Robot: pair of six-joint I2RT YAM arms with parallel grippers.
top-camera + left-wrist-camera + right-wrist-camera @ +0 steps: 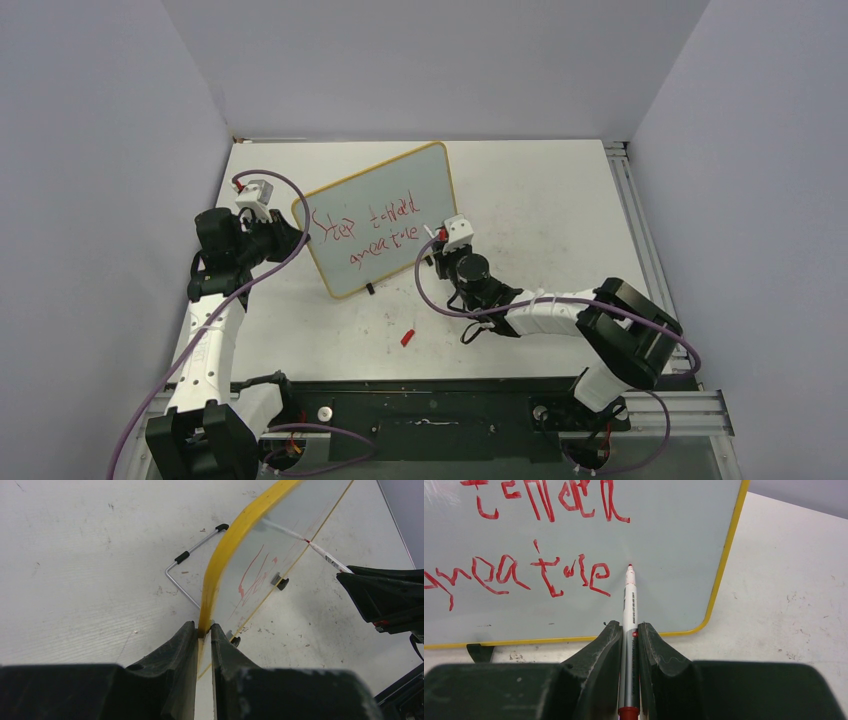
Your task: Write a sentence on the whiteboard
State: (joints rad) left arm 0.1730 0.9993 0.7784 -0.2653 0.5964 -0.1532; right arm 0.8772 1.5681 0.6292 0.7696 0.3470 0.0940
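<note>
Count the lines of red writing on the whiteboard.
2. The upper line runs across the middle of the whiteboard; the lower line sits beneath it, ending just left of the marker tip. None looks hidden.

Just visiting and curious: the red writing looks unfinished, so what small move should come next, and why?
Probably start the next letter with the silver red-tipped marker. The right gripper holds it with the tip just past the last letter of the red handwritten sentence, while the left gripper clamps the yellow-framed whiteboard by its edge.
</note>
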